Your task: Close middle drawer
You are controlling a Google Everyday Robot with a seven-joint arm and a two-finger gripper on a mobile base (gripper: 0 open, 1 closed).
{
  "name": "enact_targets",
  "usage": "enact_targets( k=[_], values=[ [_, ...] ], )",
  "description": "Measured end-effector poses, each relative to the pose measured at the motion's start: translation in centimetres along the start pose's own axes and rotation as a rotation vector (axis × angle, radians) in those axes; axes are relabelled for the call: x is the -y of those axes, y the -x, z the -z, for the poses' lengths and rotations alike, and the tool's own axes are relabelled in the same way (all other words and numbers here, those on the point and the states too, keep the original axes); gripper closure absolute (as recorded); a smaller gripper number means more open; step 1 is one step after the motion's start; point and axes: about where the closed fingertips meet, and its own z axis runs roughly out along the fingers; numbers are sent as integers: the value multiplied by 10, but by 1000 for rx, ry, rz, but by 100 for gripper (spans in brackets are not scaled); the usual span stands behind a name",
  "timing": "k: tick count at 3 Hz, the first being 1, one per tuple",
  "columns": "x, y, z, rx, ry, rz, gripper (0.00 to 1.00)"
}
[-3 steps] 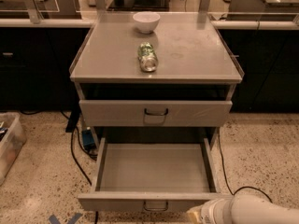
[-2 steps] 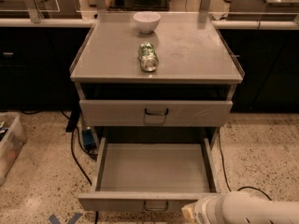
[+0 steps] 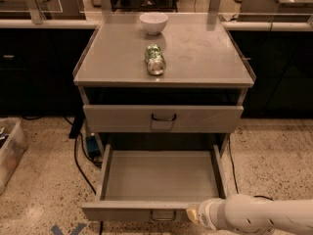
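Note:
The middle drawer (image 3: 161, 180) is pulled far out of the grey cabinet and is empty inside. Its low front panel (image 3: 132, 212) faces me, with a small loop handle (image 3: 163, 215) at its middle. My gripper (image 3: 192, 214) is at the end of a white arm (image 3: 259, 218) that comes in from the lower right. It sits at the front panel, just right of the handle. The taller-fronted drawer (image 3: 163, 118) above stands out only slightly. The lowest drawer is hidden under the open one.
A white bowl (image 3: 153, 23) and a lying green can (image 3: 155, 60) rest on the cabinet top (image 3: 205, 58). Dark counters stand behind. A black cable (image 3: 78, 155) and a blue box (image 3: 91, 145) lie left of the cabinet. A clear bin (image 3: 9, 153) stands at the far left.
The white arm has moved left along the drawer's front panel, bringing the gripper closer to the handle. The drawer has not visibly moved.

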Motion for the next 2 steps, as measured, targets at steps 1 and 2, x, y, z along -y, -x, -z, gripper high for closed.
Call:
enact_targets(
  k=[1, 2],
  values=[
    [0, 0, 0, 0, 0, 0, 100],
    [9, 21, -12, 33, -21, -1, 100]
  ],
)
